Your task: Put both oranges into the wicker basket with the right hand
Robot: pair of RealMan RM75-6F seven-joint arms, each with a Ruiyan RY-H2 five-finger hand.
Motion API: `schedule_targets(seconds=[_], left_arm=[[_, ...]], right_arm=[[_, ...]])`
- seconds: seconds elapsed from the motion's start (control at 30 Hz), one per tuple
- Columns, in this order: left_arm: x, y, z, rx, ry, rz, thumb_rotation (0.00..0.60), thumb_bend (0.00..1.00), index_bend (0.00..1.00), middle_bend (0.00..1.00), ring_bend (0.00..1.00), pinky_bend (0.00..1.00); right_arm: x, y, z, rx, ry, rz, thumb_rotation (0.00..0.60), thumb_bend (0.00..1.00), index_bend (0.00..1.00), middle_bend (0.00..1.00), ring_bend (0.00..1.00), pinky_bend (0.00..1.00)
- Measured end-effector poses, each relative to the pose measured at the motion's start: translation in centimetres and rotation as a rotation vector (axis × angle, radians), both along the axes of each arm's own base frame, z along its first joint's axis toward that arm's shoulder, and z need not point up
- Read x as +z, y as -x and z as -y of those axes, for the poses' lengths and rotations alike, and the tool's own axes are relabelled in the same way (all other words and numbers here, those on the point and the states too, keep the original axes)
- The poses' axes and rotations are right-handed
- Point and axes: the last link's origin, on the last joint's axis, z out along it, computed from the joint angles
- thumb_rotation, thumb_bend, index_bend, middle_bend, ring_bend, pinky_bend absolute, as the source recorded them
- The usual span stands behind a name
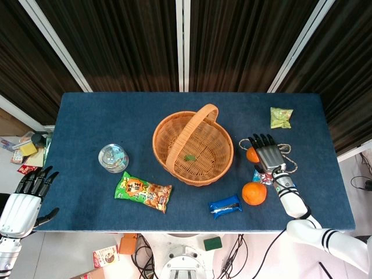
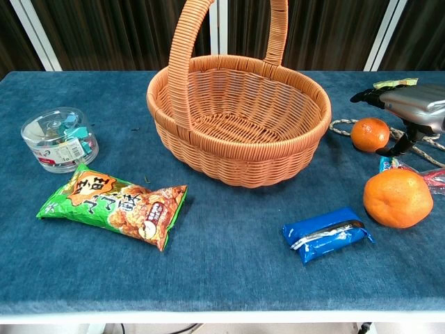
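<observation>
Two oranges lie right of the wicker basket (image 1: 193,149) (image 2: 240,115). The smaller, farther orange (image 1: 251,154) (image 2: 369,134) sits just under my right hand (image 1: 267,153) (image 2: 410,104), whose fingers are spread above and beside it without gripping it. The larger orange (image 1: 254,193) (image 2: 397,198) rests nearer the front edge, apart from the hand. My left hand (image 1: 23,200) hangs off the table's left front corner, fingers apart, holding nothing. The basket stands upright with its handle up; a small green scrap lies inside.
A blue snack pack (image 1: 225,205) (image 2: 325,234) lies in front of the basket, a green chips bag (image 1: 143,193) (image 2: 115,204) to its front left, a clear tub (image 1: 113,157) (image 2: 59,139) farther left. A rope coil (image 1: 286,152) and a green packet (image 1: 281,117) sit near the right hand.
</observation>
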Motion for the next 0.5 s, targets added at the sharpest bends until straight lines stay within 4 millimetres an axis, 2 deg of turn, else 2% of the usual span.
schedule_targets(seconds=[0.23,0.5], left_arm=[[-0.04,0.04,-0.07,0.003,0.001,-0.001,0.6,0.13,0.1,0.03,0.0,0.12],[-0.06,0.05,-0.18,0.008,0.002,-0.003,0.6,0.13,0.1,0.03,0.0,0.12]], right_arm=[[-0.16,0.12,0.15,0.002,0.006,-0.01,0.6,0.31,0.0,0.0,0.0,0.0],[-0.47,0.4,0.26,-0.006,0.003,-0.016,0.6,0.32,0.0,0.09,0.0,0.14]])
